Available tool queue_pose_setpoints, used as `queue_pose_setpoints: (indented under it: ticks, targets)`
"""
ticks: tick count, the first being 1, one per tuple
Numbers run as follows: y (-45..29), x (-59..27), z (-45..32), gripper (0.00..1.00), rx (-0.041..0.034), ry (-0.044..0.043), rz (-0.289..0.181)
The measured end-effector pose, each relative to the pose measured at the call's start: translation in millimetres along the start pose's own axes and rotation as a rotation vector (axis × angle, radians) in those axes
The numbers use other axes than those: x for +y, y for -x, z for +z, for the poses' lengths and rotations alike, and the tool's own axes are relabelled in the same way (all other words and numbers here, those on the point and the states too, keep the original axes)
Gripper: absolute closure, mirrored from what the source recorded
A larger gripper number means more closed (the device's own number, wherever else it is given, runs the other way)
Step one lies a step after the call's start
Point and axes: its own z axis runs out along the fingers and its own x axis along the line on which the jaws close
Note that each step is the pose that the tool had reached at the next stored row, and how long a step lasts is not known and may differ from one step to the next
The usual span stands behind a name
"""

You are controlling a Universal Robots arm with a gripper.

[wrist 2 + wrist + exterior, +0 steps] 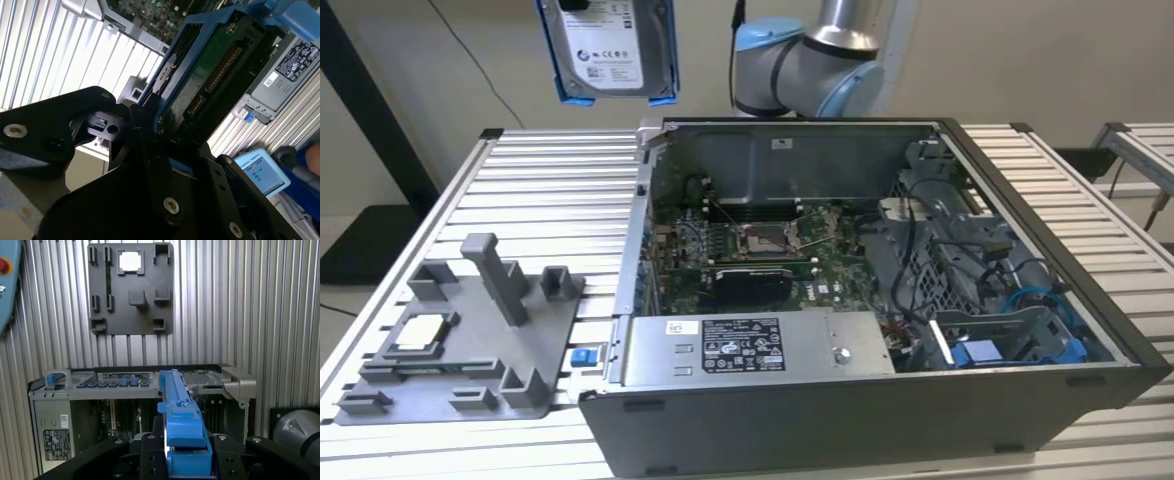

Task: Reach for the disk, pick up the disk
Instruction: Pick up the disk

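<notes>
The disk (pixel 608 48) hangs high above the slatted table at the exterior view's upper left. It is a silver-grey drive with a white label in a bright blue caddy, well clear of the computer case. In the first wrist view the disk (pixel 180 412) shows edge-on as a blue strip, and my gripper (pixel 184 447) is shut on it with a black finger on each side. The second wrist view shows the disk's (pixel 212 75) green circuit-board underside, clamped between the gripper's black fingers (pixel 145 135).
The open computer case (pixel 1121 345) lies below, with its motherboard and a fixed blue bracket (pixel 981 355). A grey fixture plate (pixel 487 345) with upright posts holds a small square chip (pixel 424 332). The arm's base (pixel 807 70) stands behind the case. A handheld screen (pixel 260 170) lies beside the table.
</notes>
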Motion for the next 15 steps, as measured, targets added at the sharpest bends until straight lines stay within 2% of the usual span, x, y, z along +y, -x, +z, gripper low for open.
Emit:
queue_pose_setpoints:
  ticks: [15]
  targets:
    - [1.7,-32.2,2.5,1.00,0.0000,0.0000,0.000]
